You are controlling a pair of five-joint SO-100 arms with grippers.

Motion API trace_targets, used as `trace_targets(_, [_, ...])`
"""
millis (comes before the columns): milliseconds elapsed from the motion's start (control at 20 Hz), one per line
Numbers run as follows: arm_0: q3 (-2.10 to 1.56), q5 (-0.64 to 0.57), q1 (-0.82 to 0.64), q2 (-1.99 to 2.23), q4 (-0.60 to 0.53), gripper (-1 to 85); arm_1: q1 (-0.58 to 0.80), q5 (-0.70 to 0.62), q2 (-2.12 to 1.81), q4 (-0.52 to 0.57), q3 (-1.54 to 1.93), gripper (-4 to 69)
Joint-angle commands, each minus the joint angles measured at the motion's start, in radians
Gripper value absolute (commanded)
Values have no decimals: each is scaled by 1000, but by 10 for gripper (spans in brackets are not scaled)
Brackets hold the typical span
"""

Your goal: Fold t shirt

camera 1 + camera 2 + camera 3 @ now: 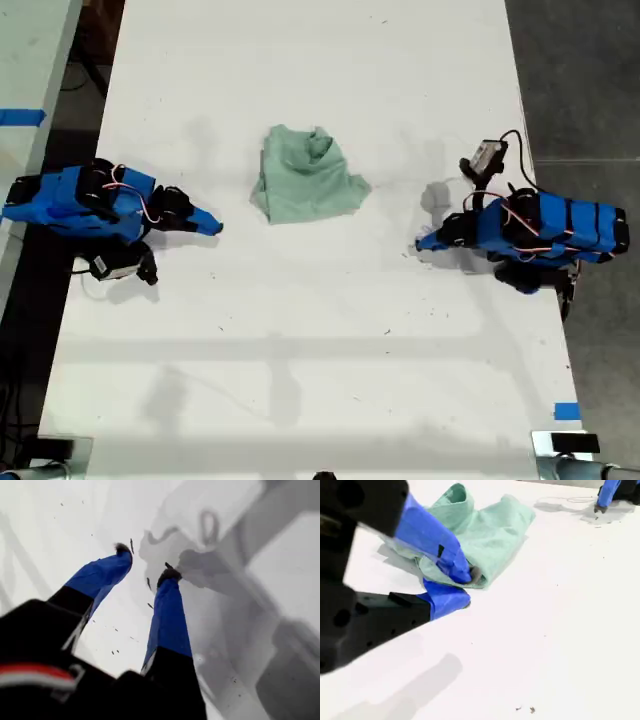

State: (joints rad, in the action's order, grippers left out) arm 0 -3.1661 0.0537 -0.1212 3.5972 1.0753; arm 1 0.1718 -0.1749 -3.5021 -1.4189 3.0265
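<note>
The shirt [305, 177] lies bunched mid-surface [300, 340], toward the far edge. My first hand [147, 570] is spread, empty; my second hand [465, 587] is slightly apart beside the shirt's near edge. Pinching one layer could drag the bundle undone.

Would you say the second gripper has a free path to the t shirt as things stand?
Probably yes: my second gripper is open and faces the t shirt, with only bare white table between them.

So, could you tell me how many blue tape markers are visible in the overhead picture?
2. One blue tape marker lies on the neighbouring surface at the exterior view's left edge; the other blue tape marker sits near the table's lower right corner there.
</note>
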Motion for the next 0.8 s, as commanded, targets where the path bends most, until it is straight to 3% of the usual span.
trace_targets(0, [-8, -18, -18, 6, 0, 116, -2, 34, -8, 18, 41, 153])
trace_targets(200, [-8, -18, -3, 6, 0, 116, -41, 302, -8, 37, 57, 159])
trace_targets(300, [-8, -18, -3, 6, 2, 116, -52, 54, -8, 41, 61, 167])
trace_targets(750, [-8, -18, -3, 6, 2, 116, -41, 54, -8, 41, 61, 167])
